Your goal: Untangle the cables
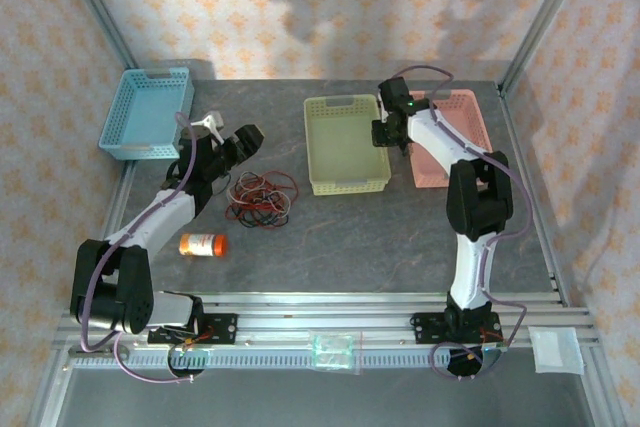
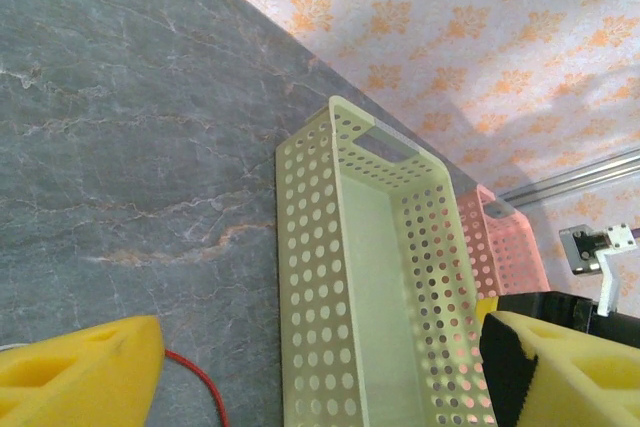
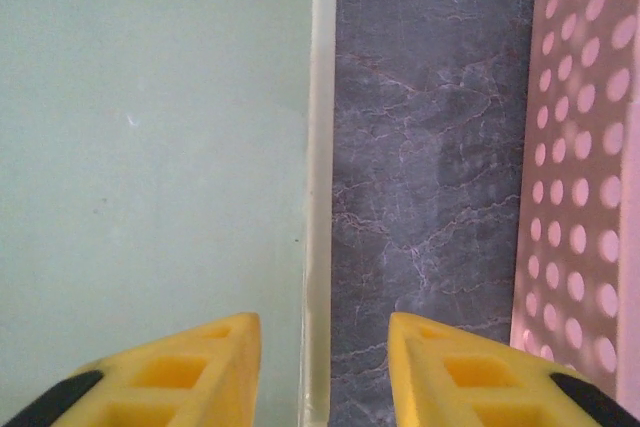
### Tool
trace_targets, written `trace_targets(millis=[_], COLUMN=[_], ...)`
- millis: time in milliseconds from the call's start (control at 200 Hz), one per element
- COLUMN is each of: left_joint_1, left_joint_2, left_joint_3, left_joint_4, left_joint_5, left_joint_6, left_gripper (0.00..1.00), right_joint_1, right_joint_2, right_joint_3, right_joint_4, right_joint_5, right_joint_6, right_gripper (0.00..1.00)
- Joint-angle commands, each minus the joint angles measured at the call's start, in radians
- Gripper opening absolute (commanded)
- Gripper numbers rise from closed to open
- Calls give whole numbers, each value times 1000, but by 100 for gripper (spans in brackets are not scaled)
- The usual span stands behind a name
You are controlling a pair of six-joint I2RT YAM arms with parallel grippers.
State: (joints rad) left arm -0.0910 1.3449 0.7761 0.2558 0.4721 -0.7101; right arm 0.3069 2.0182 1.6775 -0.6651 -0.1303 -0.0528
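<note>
Left gripper: your left gripper (image 1: 243, 144) sits left of centre in the overhead view, with its fingers spread wide and nothing between them; in its own wrist view the yellow fingers (image 2: 90, 367) occupy the two lower corners
Right gripper: your right gripper (image 1: 393, 135) hangs at the right wall of the green basket (image 1: 348, 185), upper centre of the overhead view; in its wrist view the fingers (image 3: 200, 367) stand partly apart, astride that wall's rim, with a gap on each side; they pinch nothing
Cables: the cables (image 1: 260, 199) are red and black loops in one tangle; they lie on the table (image 1: 340, 247) just below the left gripper, centre-left of the overhead frame; a red strand (image 2: 195, 372) shows beside the lower-left finger in the left wrist view
Baskets: the pink basket (image 1: 480, 127) stands just right of the green one, with a strip of bare table between them; the blue basket (image 1: 140, 147) sits at upper left
Bottle: an orange bottle (image 1: 203, 244) lies on its side to the lower left of the cables, apart from them
</note>
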Motion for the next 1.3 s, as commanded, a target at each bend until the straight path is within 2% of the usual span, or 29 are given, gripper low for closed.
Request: trace_targets(millis=[0, 155, 416, 571, 936, 1297], left_joint_1=[7, 7, 7, -3, -158, -196], left_joint_2=[-24, -27, -22, 2, 141, 188], left_joint_3=[-14, -19, -19, -13, 92, 87], left_joint_4=[39, 39, 40, 45, 12, 46], left_joint_5=[12, 13, 17, 32, 31, 37], left_joint_6=[-8, -8, -5, 6, 63, 53], left_gripper=[84, 84, 84, 84, 85, 85], right_joint_1=[3, 3, 4, 4, -8, -35], right_joint_2=[44, 72, 79, 60, -24, -80], right_joint_3=[46, 74, 78, 64, -7, -74], right_joint_4=[-23, -32, -37, -40, -57, -63], right_joint_5=[32, 28, 21, 27, 113, 181], right_joint_6=[14, 13, 11, 13, 7, 3], right_gripper=[36, 33, 17, 11, 10, 8])
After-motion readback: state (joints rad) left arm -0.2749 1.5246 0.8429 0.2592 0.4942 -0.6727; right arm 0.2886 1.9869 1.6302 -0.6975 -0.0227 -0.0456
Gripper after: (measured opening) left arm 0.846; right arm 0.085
